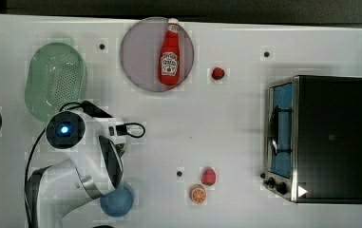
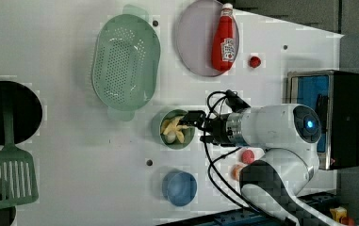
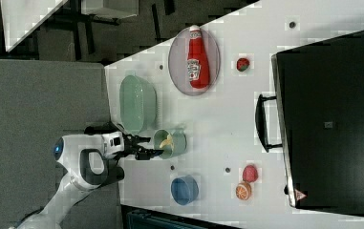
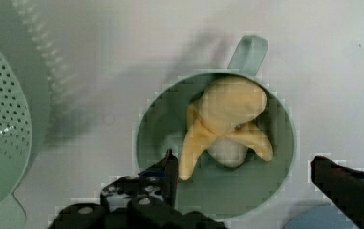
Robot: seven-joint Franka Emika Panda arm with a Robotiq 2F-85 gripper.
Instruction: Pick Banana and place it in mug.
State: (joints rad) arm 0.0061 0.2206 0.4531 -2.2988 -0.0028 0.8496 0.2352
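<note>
The banana (image 4: 227, 125) lies inside the mug (image 4: 148, 125), peel splayed, free of the pincer (image 4: 246, 174), whose fingers (image 4: 169, 171) stand spread apart and empty over the mug's rim. In the left view the arm (image 2: 266, 125) reaches level from the left view's right, its pincer (image 2: 191, 120) over the mug (image 2: 165, 139), which stands on the bench (image 2: 73, 155) between the green basket (image 2: 125, 61) and the blue cup (image 2: 179, 188).
</note>
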